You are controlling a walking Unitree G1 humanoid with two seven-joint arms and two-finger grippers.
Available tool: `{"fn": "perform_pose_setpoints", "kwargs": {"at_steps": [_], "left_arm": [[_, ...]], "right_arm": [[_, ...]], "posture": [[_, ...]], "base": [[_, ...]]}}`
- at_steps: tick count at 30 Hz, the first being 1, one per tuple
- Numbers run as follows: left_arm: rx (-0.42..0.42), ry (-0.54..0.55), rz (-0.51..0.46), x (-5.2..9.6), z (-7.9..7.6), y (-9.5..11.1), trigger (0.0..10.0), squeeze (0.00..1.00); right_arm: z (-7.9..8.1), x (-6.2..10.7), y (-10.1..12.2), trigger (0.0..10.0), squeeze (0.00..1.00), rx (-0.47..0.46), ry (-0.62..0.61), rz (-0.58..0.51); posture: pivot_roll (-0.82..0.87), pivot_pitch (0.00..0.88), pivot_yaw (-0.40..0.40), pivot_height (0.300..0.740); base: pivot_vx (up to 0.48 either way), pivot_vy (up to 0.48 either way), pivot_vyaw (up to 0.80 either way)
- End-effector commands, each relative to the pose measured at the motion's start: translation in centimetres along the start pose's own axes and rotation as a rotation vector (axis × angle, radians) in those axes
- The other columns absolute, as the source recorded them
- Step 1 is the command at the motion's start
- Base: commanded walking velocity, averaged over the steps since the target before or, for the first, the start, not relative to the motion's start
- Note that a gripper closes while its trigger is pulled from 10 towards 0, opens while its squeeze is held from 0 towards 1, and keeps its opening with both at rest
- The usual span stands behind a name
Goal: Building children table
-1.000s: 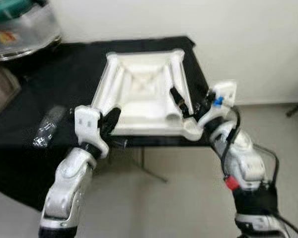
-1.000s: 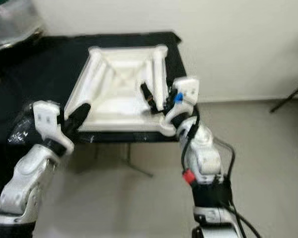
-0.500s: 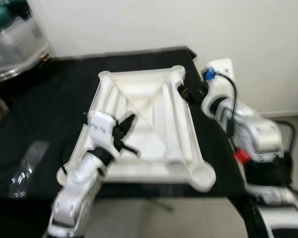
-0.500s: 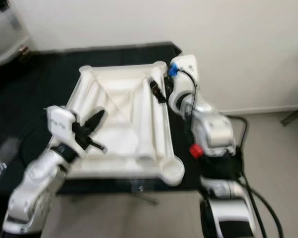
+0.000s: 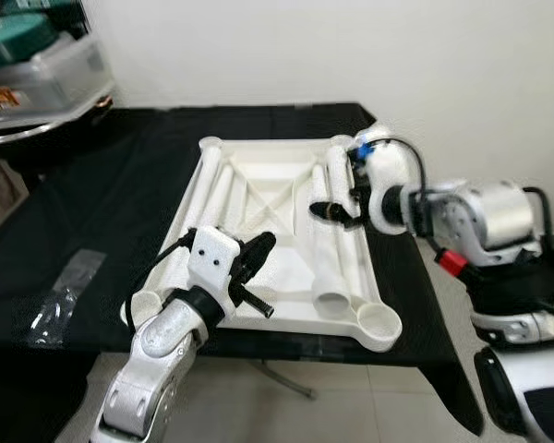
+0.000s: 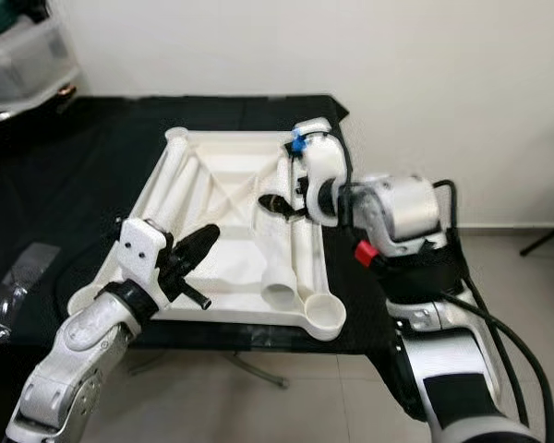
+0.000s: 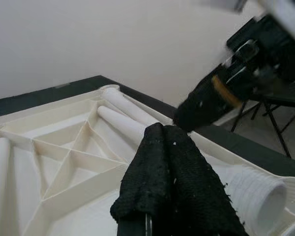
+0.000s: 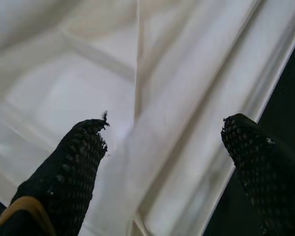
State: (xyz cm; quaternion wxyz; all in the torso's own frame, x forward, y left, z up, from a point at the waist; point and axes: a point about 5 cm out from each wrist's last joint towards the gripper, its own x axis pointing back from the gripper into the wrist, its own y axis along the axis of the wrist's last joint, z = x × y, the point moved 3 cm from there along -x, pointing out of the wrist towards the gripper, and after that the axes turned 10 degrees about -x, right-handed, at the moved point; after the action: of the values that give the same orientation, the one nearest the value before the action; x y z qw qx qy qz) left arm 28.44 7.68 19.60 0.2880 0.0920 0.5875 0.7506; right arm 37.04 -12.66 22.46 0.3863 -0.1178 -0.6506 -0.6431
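Upturned white plastic children's tabletop (image 5: 277,231) flat on the black-draped table (image 5: 92,212), reaching to its near edge, ribbed underside up; loose white tubular legs (image 5: 328,245) lying inside along its right rim; right gripper (image 8: 164,147) spread wide astride one leg there; left gripper (image 7: 169,162) pressed closed, empty, over the near left part; crumpled clear plastic bag (image 5: 60,295) near the table's left edge.

The table top (image 5: 277,231) looks like smooth white plastic. It lies on soft black cloth (image 5: 92,203). The fingers (image 8: 73,167) look rough.
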Motion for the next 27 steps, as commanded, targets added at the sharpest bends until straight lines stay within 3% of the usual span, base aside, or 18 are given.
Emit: {"fn": "perform_pose_setpoints", "kwargs": {"at_steps": [1,12,23,27], "left_arm": [[-0.006,-0.009,0.019,0.1,-0.4,-0.5,10.0,0.0],[-0.018,-0.032,0.022,0.0,-1.6,-0.5,10.0,0.0],[-0.022,-0.029,0.017,0.0,-2.0,-0.5,10.0,0.0],[-0.021,-0.026,0.011,0.1,-2.3,-0.3,10.0,0.0]], "right_arm": [[0.1,-0.2,-0.4,10.0,0.0,-0.002,-0.011,0.043],[2.6,-2.0,-1.4,10.0,0.0,-0.106,0.065,0.101],[2.8,-2.7,-0.8,10.0,0.0,-0.117,0.041,0.104],[2.2,-3.5,-1.5,10.0,0.0,-0.116,-0.053,0.141]], "posture": [[-0.06,0.101,-0.054,0.74],[-0.06,0.117,-0.067,0.74],[-0.06,0.117,-0.075,0.74],[-0.07,0.125,-0.087,0.74]], "base": [[0.0,0.0,0.0],[0.0,0.0,0.0],[0.0,0.0,0.0],[0.0,0.0,0.0]]}}
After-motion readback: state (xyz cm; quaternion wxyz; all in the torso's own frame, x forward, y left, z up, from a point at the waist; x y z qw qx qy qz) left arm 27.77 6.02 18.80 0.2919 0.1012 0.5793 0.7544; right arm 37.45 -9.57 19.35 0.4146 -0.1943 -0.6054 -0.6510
